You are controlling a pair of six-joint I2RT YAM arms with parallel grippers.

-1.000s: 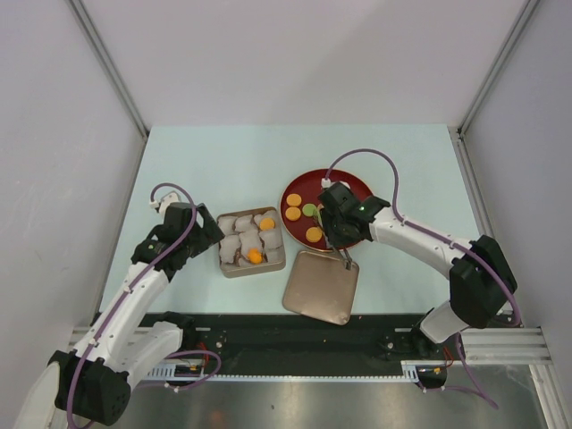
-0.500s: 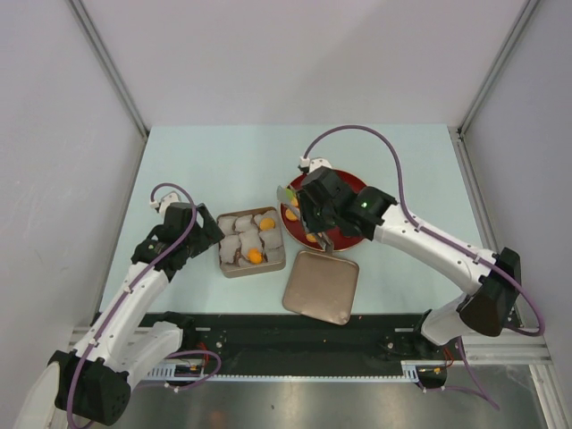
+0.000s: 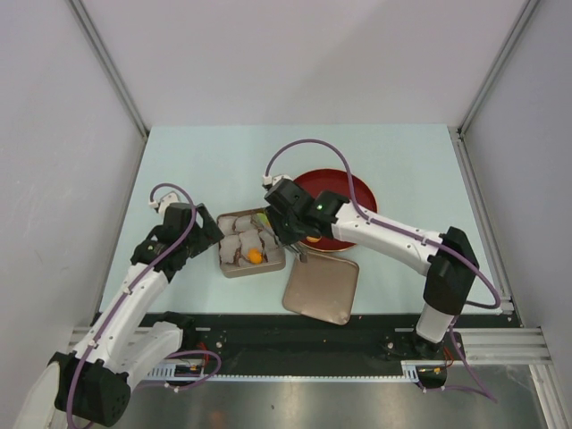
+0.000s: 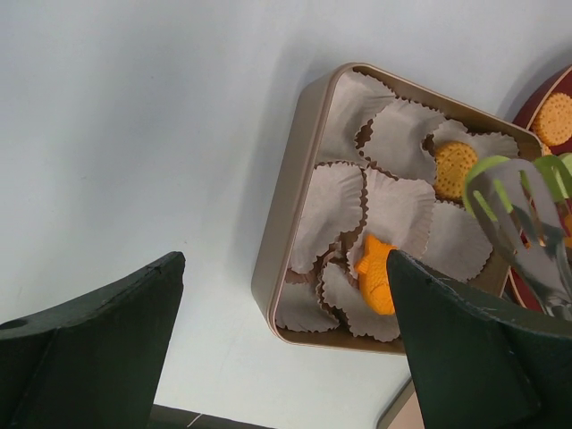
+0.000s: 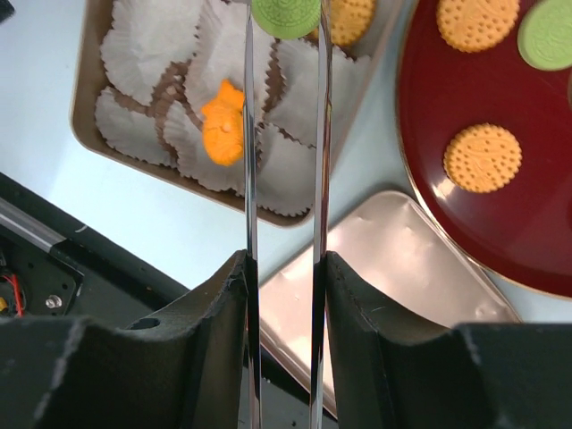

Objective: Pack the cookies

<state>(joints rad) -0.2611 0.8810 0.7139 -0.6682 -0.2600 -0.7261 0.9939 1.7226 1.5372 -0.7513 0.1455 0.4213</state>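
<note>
Tan metal, the square tin (image 3: 250, 272) stands on the pale counter (image 3: 197, 161) and is lined with white paper cups (image 3: 234, 243). From above, its lid (image 3: 322, 288) lies just right of the tin, nearer to the arm bases. The dark-red plate (image 3: 326, 180) is also right of the tin but farther back, partly under the right arm (image 3: 384, 234). This arm reaches over the tin's right side. The left pincer (image 3: 213, 236) is just left of the tin, spread wide and holding nothing.

From the left wrist, two pieces are seen inside the tin. A round orange cookie (image 4: 456, 168) sits in a cup at the plate side. A fish-shaped cookie (image 4: 377, 275) sits near the wall that faces the arm bases. The slotted head of metal tongs (image 4: 523, 206) hangs over the tin's plate side, with green showing at it.

From the right wrist, the right pincer (image 5: 284, 268) is pressed on the two blades of the tongs. The blade tips pinch a green cookie (image 5: 286, 13) over the tin, just beside the round orange cookie. On the plate lie at least three orange cookies (image 5: 483, 156) and a second green one (image 5: 547, 34).
</note>
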